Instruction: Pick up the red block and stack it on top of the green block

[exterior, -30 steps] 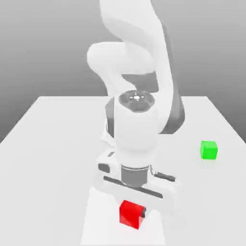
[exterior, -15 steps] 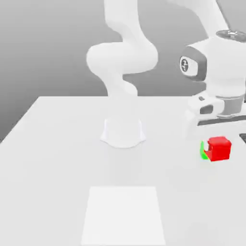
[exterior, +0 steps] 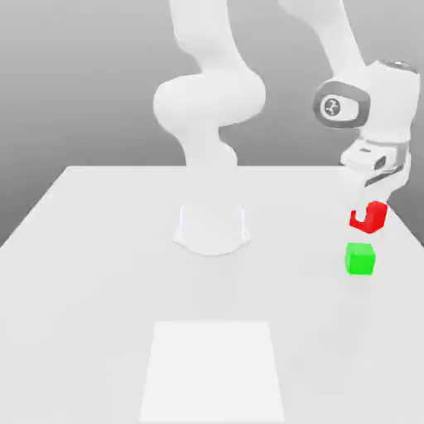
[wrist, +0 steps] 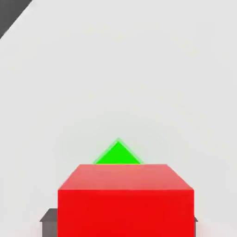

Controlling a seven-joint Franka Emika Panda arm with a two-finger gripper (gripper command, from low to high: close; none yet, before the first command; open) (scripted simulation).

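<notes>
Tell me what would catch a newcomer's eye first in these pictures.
The red block stands out most, held off the table in the gripper at the exterior view's right. Just below it sits the green block on the table, its corner peeking past the red block in the hand view.

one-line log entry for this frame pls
phase: carry | tool: shut on red block | red block: held off table, above green block, not touching | green block: on table | stack: not yet done

A clear gap separated the held red block point(exterior: 369, 217) from the green block point(exterior: 359, 258) at six o'clock — the surrounding table point(exterior: 99, 273) lay open.
</notes>
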